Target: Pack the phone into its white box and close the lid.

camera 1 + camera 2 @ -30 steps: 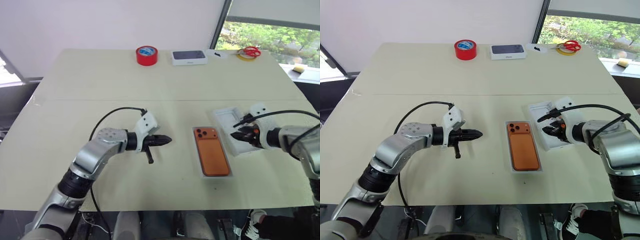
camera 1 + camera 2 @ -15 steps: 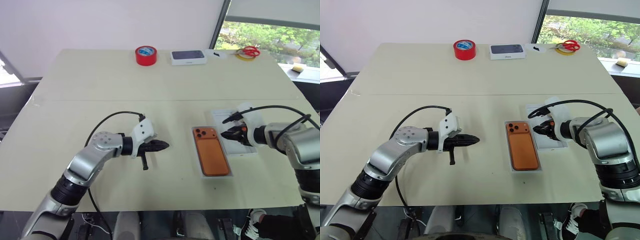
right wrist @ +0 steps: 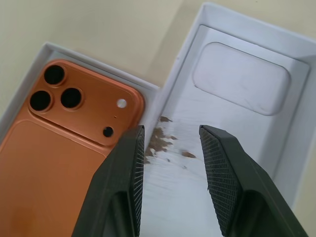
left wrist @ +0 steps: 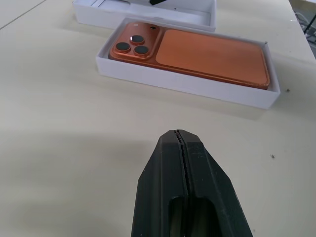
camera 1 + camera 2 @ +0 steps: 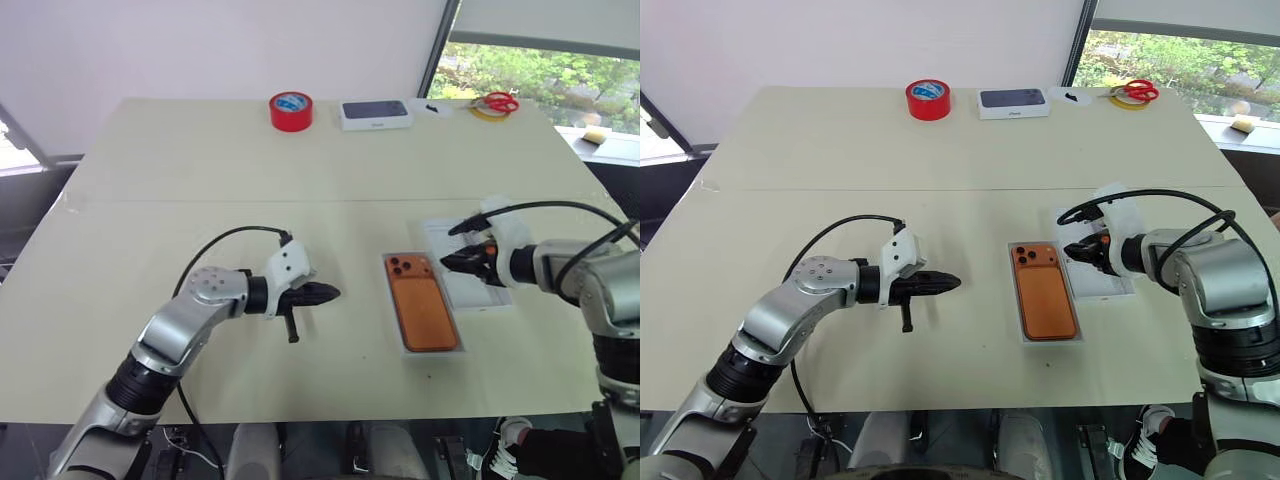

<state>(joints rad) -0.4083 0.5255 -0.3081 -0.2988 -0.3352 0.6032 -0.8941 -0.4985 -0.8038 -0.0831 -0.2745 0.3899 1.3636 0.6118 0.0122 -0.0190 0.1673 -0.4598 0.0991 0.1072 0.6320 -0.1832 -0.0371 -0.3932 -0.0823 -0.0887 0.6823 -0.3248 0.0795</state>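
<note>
Phone [image 5: 422, 310] lies camera-side up in white box [image 5: 408, 345], lid [image 5: 470, 295] just beside it. R hand [image 3: 170, 148] spread over lid, gripping nothing. L hand [image 4: 178, 140] pressed together, empty, apart on counter [image 5: 200, 160].

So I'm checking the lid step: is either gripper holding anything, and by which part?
Nothing is held. The right gripper is open over the lid; the left gripper is shut on nothing.

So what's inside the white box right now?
The orange phone lies in the white box, back up, its three camera lenses showing. It covers the box's floor, so anything beneath it cannot be seen. The lid lies open side up beside it, not yet on.
</note>
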